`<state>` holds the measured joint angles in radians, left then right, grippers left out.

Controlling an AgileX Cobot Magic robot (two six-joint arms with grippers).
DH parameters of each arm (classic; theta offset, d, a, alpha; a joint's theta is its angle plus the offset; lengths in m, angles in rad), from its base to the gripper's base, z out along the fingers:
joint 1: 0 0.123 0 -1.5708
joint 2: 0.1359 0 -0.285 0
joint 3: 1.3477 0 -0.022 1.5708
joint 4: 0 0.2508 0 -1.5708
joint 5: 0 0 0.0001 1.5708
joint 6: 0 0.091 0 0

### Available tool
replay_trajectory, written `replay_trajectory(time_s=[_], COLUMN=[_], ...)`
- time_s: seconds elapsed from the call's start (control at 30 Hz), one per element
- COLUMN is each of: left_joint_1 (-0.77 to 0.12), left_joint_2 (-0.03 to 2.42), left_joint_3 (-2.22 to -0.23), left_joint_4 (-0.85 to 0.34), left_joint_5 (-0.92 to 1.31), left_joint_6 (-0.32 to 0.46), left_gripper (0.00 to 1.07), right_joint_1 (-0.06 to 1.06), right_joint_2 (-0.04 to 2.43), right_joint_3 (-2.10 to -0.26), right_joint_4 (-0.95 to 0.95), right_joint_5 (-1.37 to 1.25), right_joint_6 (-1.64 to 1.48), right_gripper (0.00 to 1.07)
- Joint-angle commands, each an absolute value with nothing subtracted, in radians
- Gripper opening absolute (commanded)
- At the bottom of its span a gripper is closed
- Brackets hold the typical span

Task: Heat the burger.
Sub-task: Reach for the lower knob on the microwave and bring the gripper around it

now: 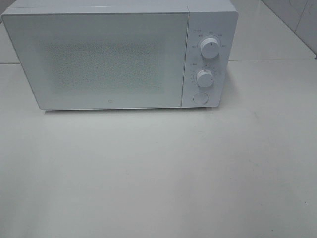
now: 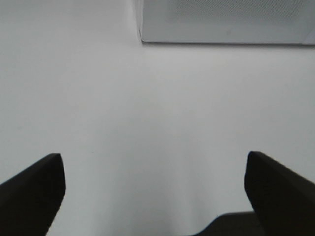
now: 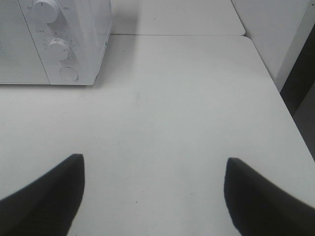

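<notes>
The burger is out of view in every frame. A white microwave (image 1: 109, 54) stands at the back of the white table (image 1: 158, 168) with its door shut; two round knobs (image 1: 210, 48) and a round button (image 1: 200, 97) sit on its right panel. Neither arm shows in the exterior high view. My left gripper (image 2: 155, 189) hangs open over bare table, facing the microwave's lower left corner (image 2: 221, 22). Over the table to the right of the microwave (image 3: 54, 39), my right gripper (image 3: 155, 189) is open as well. Nothing lies between either pair of fingers.
The table's right edge (image 3: 275, 88) runs close to a white wall (image 3: 275, 29). A seam between table slabs (image 3: 177, 35) passes behind the microwave. Tiled wall shows at the far right corner (image 1: 297, 20).
</notes>
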<state>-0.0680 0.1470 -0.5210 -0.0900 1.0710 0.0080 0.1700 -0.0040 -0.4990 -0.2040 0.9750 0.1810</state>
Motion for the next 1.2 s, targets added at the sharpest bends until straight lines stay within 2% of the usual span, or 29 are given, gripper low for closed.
replay_trajectory(time_s=[0.03,0.1,0.17,0.93,1.2], left_joint_1=[-0.018,0.024,0.029,0.029,0.029], left_joint_2=[0.095,0.039,0.006,-0.026,-0.026], left_joint_3=[-0.517,-0.517,-0.517,-0.517,-0.517], left_joint_4=[-0.096,-0.096,-0.096,-0.099,-0.098], left_joint_5=[1.072,1.072,1.072,1.072,1.072], left_joint_6=[0.000,0.000,0.000,0.000,0.000], left_gripper=[0.91,0.91,0.91,0.91,0.91], right_joint_1=[0.165,0.165,0.165,0.167,0.167], right_joint_2=[-0.029,-0.029,-0.029,-0.028,0.078], right_joint_3=[-0.497,-0.497,-0.497,-0.508,-0.552], right_joint_4=[-0.202,-0.202,-0.202,-0.201,-0.207], right_joint_5=[0.967,0.967,0.967,0.952,0.841], right_joint_6=[0.176,0.176,0.176,0.177,0.188], right_gripper=[0.74,0.74,0.74,0.74,0.74])
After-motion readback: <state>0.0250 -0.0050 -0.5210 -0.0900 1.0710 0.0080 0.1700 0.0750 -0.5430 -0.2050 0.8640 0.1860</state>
